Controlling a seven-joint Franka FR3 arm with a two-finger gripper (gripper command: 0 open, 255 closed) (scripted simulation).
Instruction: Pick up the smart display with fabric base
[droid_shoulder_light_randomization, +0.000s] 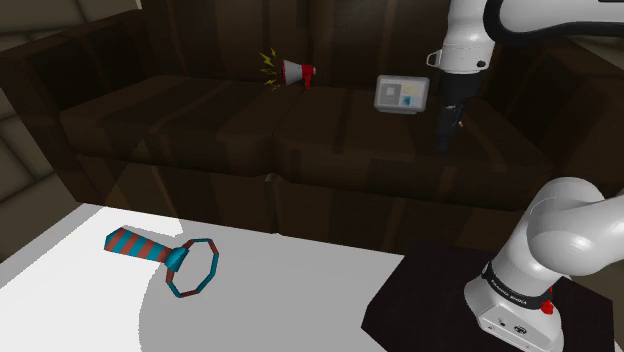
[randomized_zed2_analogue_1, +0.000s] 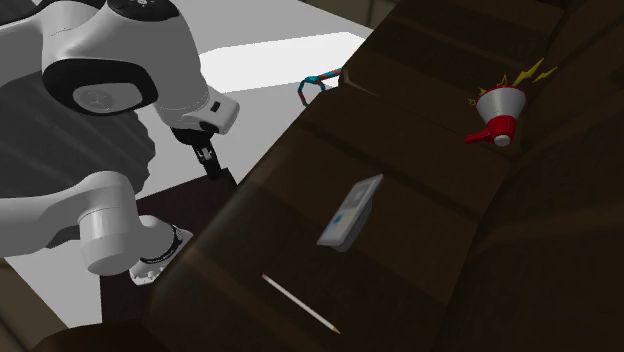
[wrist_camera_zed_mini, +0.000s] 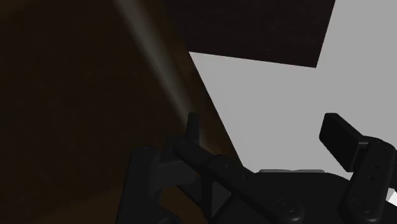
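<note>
The hand (droid_shoulder_light_randomization: 447, 125) hangs with its fingers spread wide, holding nothing, over the front edge of the sofa (droid_shoulder_light_randomization: 200, 120). The smart display (droid_shoulder_light_randomization: 402, 94) stands propped on the sofa seat. It lies at ten o'clock from the hand in the shoulder view, and at four o'clock, clearly apart, in the second exterior view.

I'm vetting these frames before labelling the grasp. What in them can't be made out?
- Smart display: in the shoulder view its base is too small and dim to show any fabric.
- Striped ring toy: in the second exterior view the sofa edge hides most of it.
- Claw: in the shoulder view its opening is lost against the dark sofa. The wrist view shows it open.
- Thin stick: too slim to identify.
</note>
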